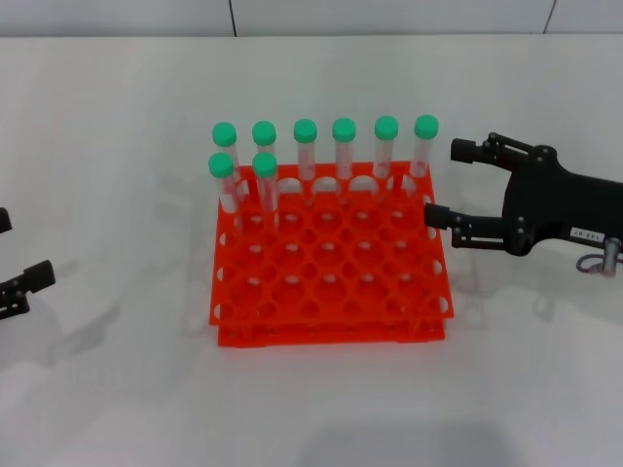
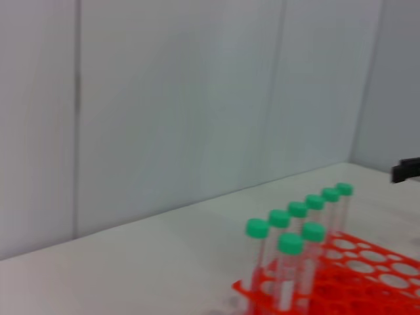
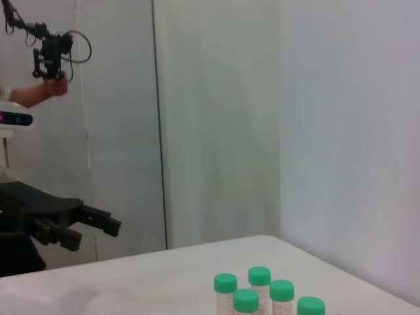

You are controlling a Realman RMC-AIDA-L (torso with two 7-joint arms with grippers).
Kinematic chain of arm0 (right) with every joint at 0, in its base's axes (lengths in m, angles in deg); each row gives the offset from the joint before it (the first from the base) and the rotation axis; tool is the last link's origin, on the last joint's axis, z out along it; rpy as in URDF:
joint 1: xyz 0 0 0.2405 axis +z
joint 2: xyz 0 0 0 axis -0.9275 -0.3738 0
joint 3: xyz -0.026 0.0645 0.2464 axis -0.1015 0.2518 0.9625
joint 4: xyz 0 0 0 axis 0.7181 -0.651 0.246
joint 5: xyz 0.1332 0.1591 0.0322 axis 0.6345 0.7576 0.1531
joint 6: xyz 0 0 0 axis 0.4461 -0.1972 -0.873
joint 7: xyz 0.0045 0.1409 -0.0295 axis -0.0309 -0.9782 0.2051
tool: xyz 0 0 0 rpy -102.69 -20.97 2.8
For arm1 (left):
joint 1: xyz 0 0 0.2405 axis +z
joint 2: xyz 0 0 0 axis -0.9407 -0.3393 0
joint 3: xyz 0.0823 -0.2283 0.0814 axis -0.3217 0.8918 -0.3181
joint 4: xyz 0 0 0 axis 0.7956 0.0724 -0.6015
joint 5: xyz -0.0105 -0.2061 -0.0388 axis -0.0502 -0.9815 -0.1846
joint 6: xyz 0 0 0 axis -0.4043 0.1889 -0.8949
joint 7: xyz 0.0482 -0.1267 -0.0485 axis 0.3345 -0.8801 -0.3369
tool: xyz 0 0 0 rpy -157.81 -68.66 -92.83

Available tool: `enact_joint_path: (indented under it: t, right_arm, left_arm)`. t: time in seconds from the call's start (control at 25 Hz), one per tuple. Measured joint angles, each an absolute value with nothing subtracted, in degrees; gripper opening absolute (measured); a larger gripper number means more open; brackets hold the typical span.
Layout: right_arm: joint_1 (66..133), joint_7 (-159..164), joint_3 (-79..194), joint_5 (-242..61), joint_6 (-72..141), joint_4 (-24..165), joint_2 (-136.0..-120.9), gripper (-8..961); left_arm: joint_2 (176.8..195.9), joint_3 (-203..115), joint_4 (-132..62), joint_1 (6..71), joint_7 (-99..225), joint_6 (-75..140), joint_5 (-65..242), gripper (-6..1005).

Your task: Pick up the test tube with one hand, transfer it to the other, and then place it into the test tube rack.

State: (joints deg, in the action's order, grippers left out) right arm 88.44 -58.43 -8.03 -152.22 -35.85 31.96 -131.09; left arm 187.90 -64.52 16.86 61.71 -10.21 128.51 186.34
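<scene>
Orange rack [image 1: 331, 282] sits mid-tabletop [image 1: 117, 409]. Eight green-capped tubes stand in it: six along the far row, at 12 o'clock of the rack, and two more in the next row toward 10 o'clock [image 1: 265, 175]. All stand upright, long axis vertical, caps up, bottoms down in the wells. No tube lies loose on the tabletop in any view, and neither tool carries one.

Right tool [image 1: 443, 183] hovers at 3 o'clock of the rack, just beside its far-right corner and near the end tube [image 1: 424, 146] of the far row. Its fingers are spread apart, pinching nothing; one sits level with the caps, the other also well above the rack's top plate. Left tool [image 1: 24, 282] is low at 9 o'clock, well apart from the rack; only its tip shows at the frame edge, but it is spread open.

Step in hand, as a judgement: the scene fits two readings. Either the right tool has let go of a tube now seated in the rack and is clear of it, or it is lined up to take the end tube for the hand-over. The pictures do not settle which.

If a grasp is coming, it calls for closing on the clear wall below the cap and lifting straight up along the axis, so the tube leaves its well without tilting its neighbours.
</scene>
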Motion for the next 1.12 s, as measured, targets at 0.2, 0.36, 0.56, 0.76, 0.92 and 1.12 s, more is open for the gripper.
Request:
enact_joint_path:
  t: [0.2,0.36,0.56,0.76,0.92,1.12]
  right_arm:
    - [88.39,-56.07,-8.4,-151.41,-36.25,34.87,-131.22,873]
    - [88.74,-55.98,-8.63,-151.49,-36.8,35.95,-131.21,877]
    - [88.83,-56.32,-8.79,-152.74,-37.19,36.17,-130.99,877]
    - [88.82,-56.84,-8.78,-154.4,-37.06,36.65,-130.87,877]
    - [88.93,-57.64,-8.76,-155.59,-37.08,36.93,-130.75,877]
    - [89.11,-59.04,-8.71,-157.46,-37.07,36.89,-130.72,877]
  left_arm:
    - [186.51,-64.52,15.24,60.19,-9.64,130.53,188.33,892]
    - [186.12,-64.52,14.85,58.3,-10.0,132.3,192.25,892]
    - [185.99,-64.61,14.16,56.37,-10.22,133.51,195.75,892]
    - [185.87,-66.28,14.03,55.58,-10.42,134.08,196.82,892]
    - [185.63,-67.86,14.0,55.21,-10.98,134.15,196.84,892]
    - [185.53,-68.34,13.35,54.37,-11.02,134.2,196.98,892]
